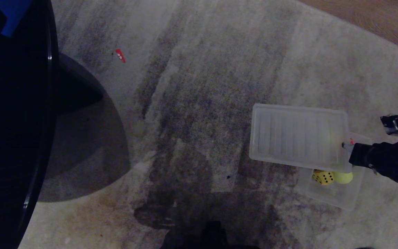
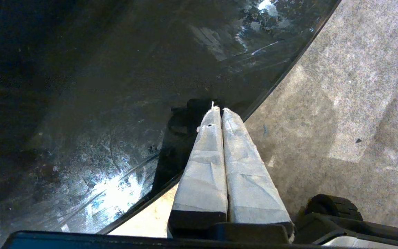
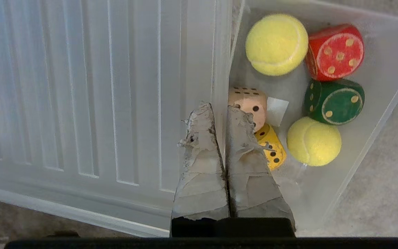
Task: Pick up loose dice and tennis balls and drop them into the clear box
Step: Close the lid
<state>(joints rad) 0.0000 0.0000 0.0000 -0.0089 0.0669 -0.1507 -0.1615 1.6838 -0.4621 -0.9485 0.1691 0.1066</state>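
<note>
1. Translucent plastic forms the clear box, which lies on the carpet; inside are two tennis balls, a red die, a green die, a beige die and a yellow die.
2. The ribbed lid partly covers the box, and the right gripper is closed on the lid's edge, just beside the beige die.
3. The grey carpet is stained; wooden floor shows far off.
4. The left gripper is closed and empty above a dark glossy desk.
</note>
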